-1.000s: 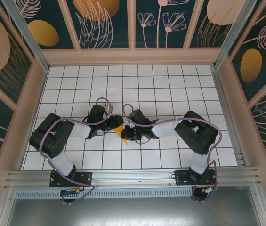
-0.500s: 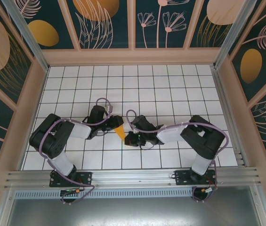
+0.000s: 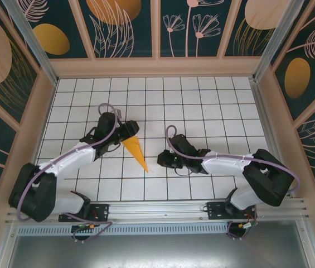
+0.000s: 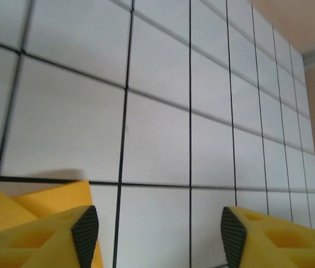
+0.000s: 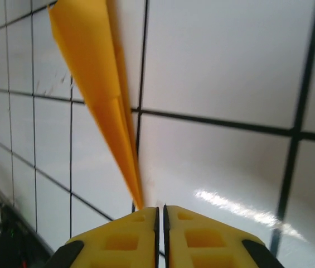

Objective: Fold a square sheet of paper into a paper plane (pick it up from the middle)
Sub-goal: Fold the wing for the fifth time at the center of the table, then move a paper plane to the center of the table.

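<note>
Orange-yellow paper, partly folded into the slim paper plane [image 3: 135,152], lies on the white grid table [image 3: 202,106] between my two arms, with its wide tail toward the far left and its pointed nose toward the near edge. My left gripper [image 4: 158,226] sits at the tail with its jaws wide apart and nothing between them. A corner of the paper shows just beside and behind my left-hand finger [image 4: 62,237], outside the gap. My right gripper [image 5: 160,215] is low over the table near the nose, its jaws drawn together to a thin slit and gripping nothing. From its wrist camera the tip appears to end right at the finger edge, and I cannot tell whether it touches, though from above the two look slightly apart. As I judge it, the folding is not done yet, but the plane is let go, so the risk is in pulling away. The sheet is light, and if my left finger catches the tail it could drag the plane or spring a crease open. A nudge from my right fingers could crumple the nose.
</note>
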